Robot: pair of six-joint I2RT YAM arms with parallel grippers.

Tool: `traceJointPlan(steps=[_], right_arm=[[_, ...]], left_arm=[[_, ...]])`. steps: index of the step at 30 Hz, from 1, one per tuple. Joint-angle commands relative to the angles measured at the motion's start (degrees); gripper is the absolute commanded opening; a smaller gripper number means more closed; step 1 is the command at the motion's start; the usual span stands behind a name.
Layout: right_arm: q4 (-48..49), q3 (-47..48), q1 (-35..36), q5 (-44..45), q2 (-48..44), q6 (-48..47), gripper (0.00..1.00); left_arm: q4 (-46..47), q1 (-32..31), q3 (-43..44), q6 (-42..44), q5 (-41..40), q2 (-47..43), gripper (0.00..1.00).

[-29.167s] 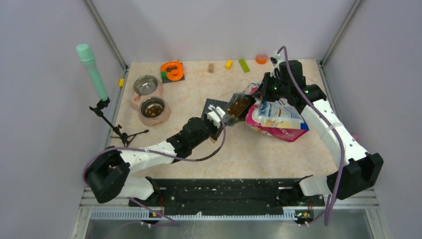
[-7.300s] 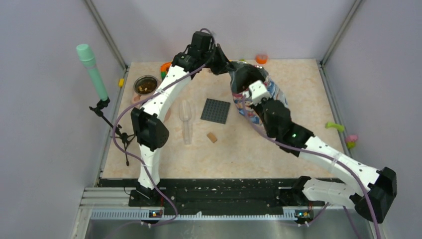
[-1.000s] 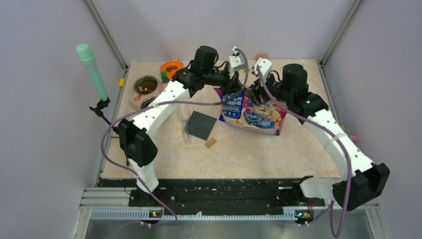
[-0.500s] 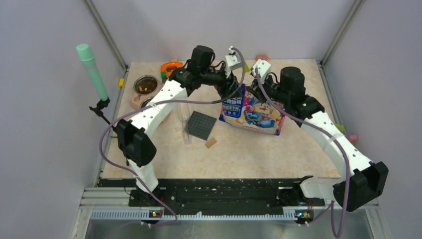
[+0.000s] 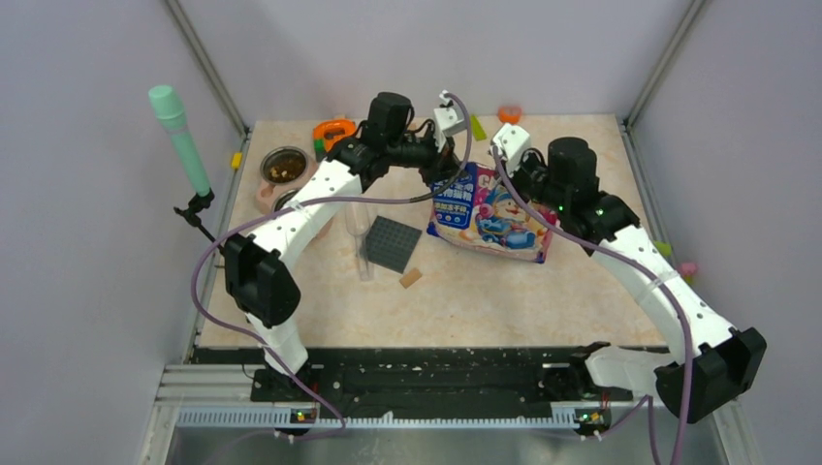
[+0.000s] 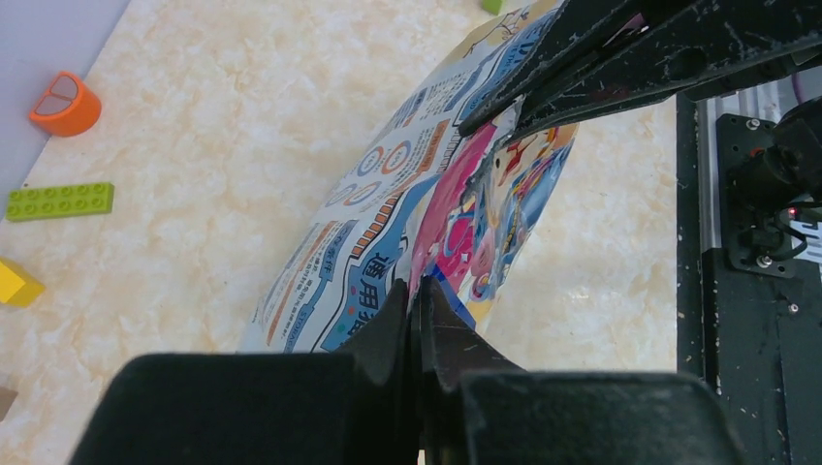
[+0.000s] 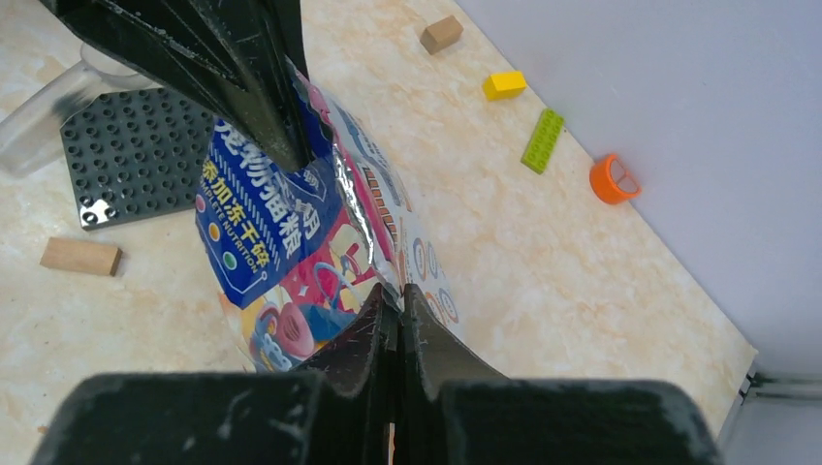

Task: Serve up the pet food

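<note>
The pink-and-blue cat food bag lies tilted on the table, with its top edge raised toward the back. My left gripper is shut on the left of that top edge. My right gripper is shut on the right of it. In the left wrist view my gripper pinches the bag. In the right wrist view my gripper pinches the bag. Dark kibble shows in the far metal bowl. The kibble inside the bag is hidden.
A clear scoop, a dark grey studded plate and a tan block lie left of the bag. A second bowl sits partly under my left arm. Small bricks and an orange piece line the back edge.
The bag has hardly moved in the last moment. The right wrist has risen slightly. The bag stays pinched at both ends.
</note>
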Motion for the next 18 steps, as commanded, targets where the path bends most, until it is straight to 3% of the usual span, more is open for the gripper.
traceJointPlan(steps=[1, 3, 6, 7, 8, 13, 14, 15, 16, 18], right_arm=[[3.17, -1.20, -0.45, 6.43, -4.44, -1.04, 0.00], [4.92, -1.79, -0.50, 4.78, -6.21, 0.02, 0.00], [-0.21, 1.85, -0.52, 4.33, -4.34, 0.90, 0.01], [-2.34, 2.96, -0.52, 4.89, -3.71, 1.02, 0.20], [-3.65, 3.45, -0.49, 5.63, -3.53, 0.91, 0.27], [-3.40, 0.83, -0.71, 9.09, -5.05, -2.53, 0.35], [-4.20, 1.07, -0.83, 9.62, -4.59, -2.93, 0.31], [-5.15, 1.43, -1.01, 9.89, -4.25, -3.28, 0.05], [-5.86, 1.79, -1.36, 10.19, -3.87, -3.29, 0.00], [-4.43, 1.01, -1.90, 10.22, -4.64, -2.69, 0.00]], left_arm=[[3.84, 1.51, -0.97, -1.83, -2.08, -3.93, 0.00], [3.72, 1.69, -0.95, -1.88, -2.31, -3.93, 0.00], [3.72, 2.00, -0.90, -2.05, -2.49, -3.91, 0.00], [3.72, 2.13, -0.88, -2.05, -2.43, -3.91, 0.00], [3.72, 2.14, -0.86, -2.08, -2.37, -3.87, 0.00], [3.96, 2.25, -0.77, -2.14, -2.24, -3.84, 0.00], [3.94, 2.26, -0.77, -2.14, -2.02, -3.84, 0.00], [3.98, 2.28, -0.77, -2.14, -1.88, -3.84, 0.00], [3.98, 2.26, -0.85, -2.14, -1.84, -3.81, 0.00], [3.98, 2.38, -0.88, -2.21, -1.86, -3.88, 0.00]])
